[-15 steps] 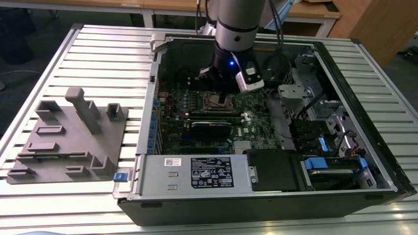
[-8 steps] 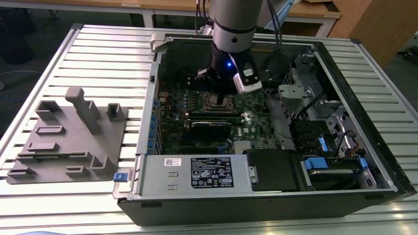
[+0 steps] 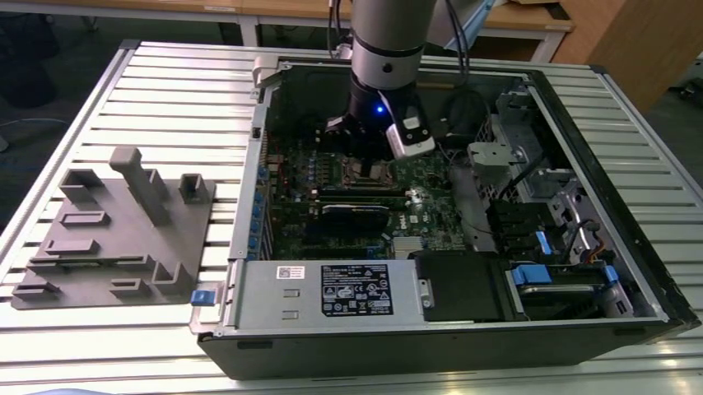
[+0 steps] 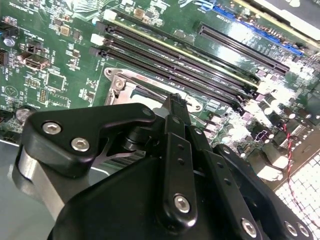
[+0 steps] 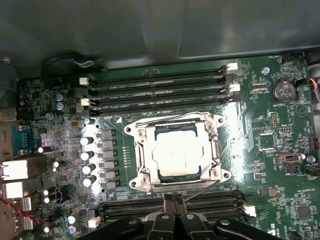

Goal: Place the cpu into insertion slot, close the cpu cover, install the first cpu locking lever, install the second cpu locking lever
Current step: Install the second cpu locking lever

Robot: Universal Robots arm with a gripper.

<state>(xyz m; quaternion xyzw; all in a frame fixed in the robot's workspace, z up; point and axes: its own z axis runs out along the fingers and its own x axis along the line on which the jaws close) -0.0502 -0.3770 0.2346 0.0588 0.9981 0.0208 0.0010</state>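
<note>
Silver-grey cpu (image 5: pixel 179 152) sits under the closed silver frame cpu cover (image 5: pixel 145 161); my black gripper (image 5: pixel 175 201), fingers together, must work a locking lever.

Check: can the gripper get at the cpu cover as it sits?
Probably yes. In the first wrist view the gripper sits just beside the cpu cover, which lies flat over the cpu, with nothing between them; the memory slots flank it.

The computer case (image 3: pixel 439 271) lay open in the middle of the exterior view, with a parts stand (image 3: pixel 115 230) on the table (image 3: pixel 165 74) at the lower left. The gripper (image 3: pixel 368 152) hung over the board (image 3: pixel 329 206) inside. In the first wrist view the cpu (image 5: pixel 177 152) sat in the insertion slot (image 5: pixel 156 131) under the cpu cover (image 5: pixel 145 150), between rows of long slots (image 5: pixel 155 85).
</note>
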